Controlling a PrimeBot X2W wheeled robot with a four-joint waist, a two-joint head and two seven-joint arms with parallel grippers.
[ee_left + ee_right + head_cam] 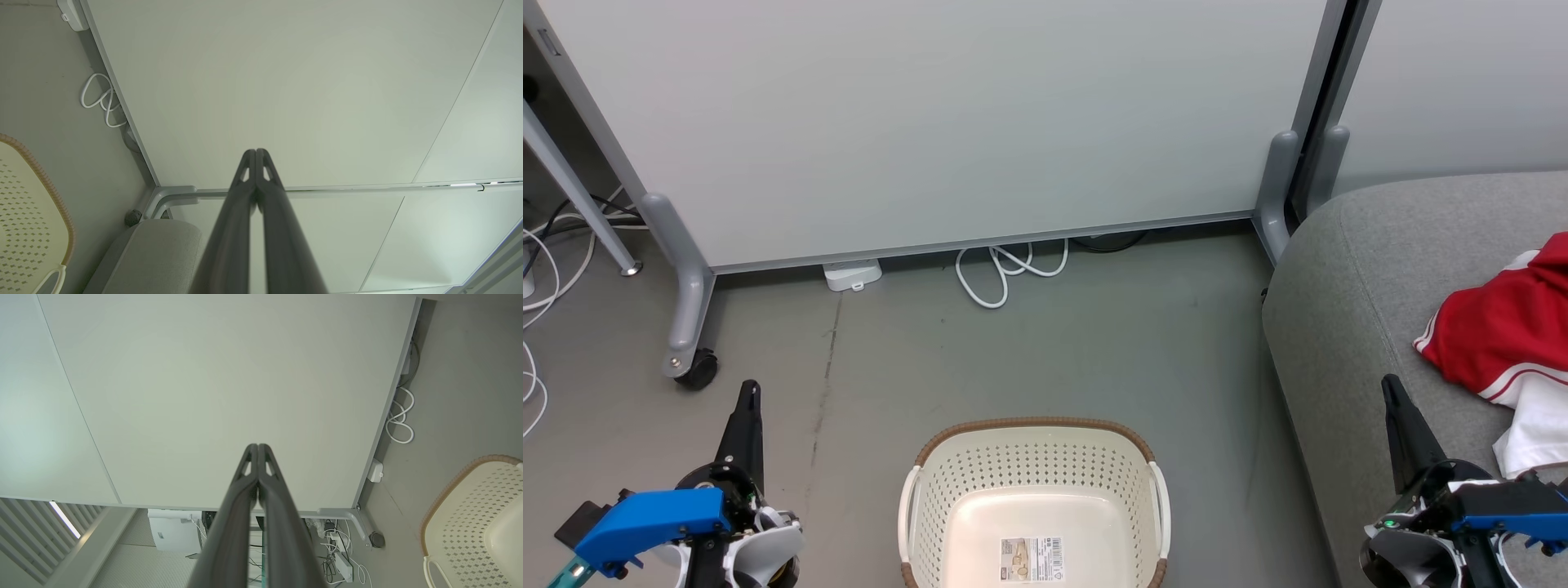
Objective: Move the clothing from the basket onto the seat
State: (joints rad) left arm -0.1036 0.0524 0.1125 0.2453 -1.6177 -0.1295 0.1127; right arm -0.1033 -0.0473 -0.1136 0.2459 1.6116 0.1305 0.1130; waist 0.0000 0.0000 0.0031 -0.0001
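The cream basket with a brown rim stands on the floor at the bottom centre, and only a label shows on its floor. Red clothing with white stripes and a white panel lies on the grey seat at the right. My left gripper is shut at the lower left, well left of the basket, with nothing in it. My right gripper is shut at the lower right, over the seat's front, just left of the clothing. Both wrist views show shut fingertips: left gripper, right gripper. The basket's edge also shows.
A pale partition panel on castor feet stands behind the basket. White cable loops and a small white box lie at its base. More cables lie at the far left. Grey floor surrounds the basket.
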